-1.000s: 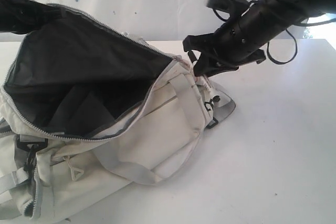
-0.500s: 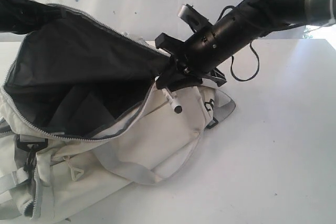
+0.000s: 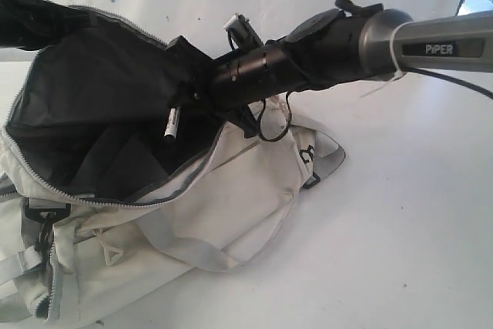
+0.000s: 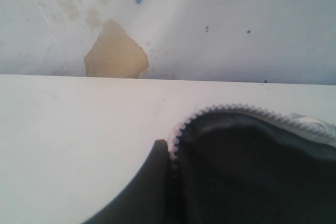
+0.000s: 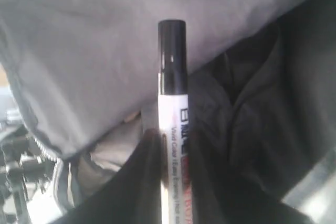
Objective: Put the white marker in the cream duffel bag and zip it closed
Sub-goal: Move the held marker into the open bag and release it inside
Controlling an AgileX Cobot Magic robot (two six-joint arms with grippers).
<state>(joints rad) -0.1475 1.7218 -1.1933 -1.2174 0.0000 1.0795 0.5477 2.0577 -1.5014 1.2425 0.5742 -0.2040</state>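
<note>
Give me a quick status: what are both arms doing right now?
Right fingers shut on white marker, over the open cream duffel bag. Left fingers shut on its zipper edge, held up. Nothing blocking; zip undone.

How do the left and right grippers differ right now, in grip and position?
The left gripper pinches the zipper rim of the cream duffel bag, holding it open; the right gripper clamps the white marker. The left sits at the bag's raised edge; the right hangs over the opening, marker cap up. Both are shut.
</note>
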